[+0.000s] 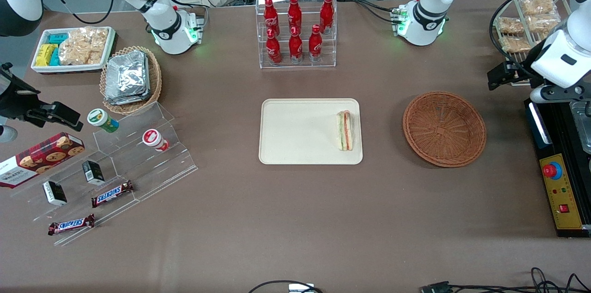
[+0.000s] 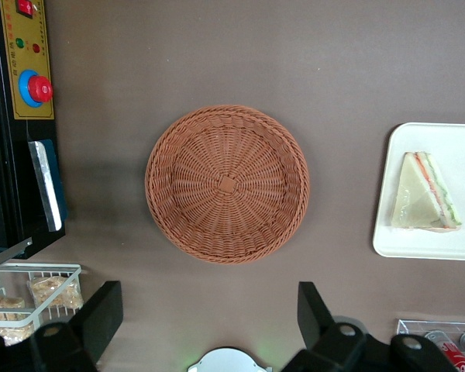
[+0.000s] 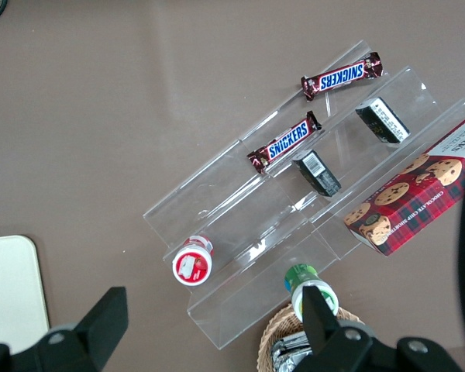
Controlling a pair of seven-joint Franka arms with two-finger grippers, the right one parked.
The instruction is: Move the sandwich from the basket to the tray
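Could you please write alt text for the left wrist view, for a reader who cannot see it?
An empty round wicker basket sits on a brown table, with the open gripper hovering above the table beside it, holding nothing. The sandwich already lies on the cream tray, apart from the basket. A black control box with a red button stands nearby.

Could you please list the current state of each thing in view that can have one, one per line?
sandwich: lying on the tray, near its edge toward the basket, released
tray: flat on the table, holding only the sandwich
basket: empty, upright on the table
gripper: open, holding nothing, raised above the table beside the basket
red bottles: standing upright in the clear rack
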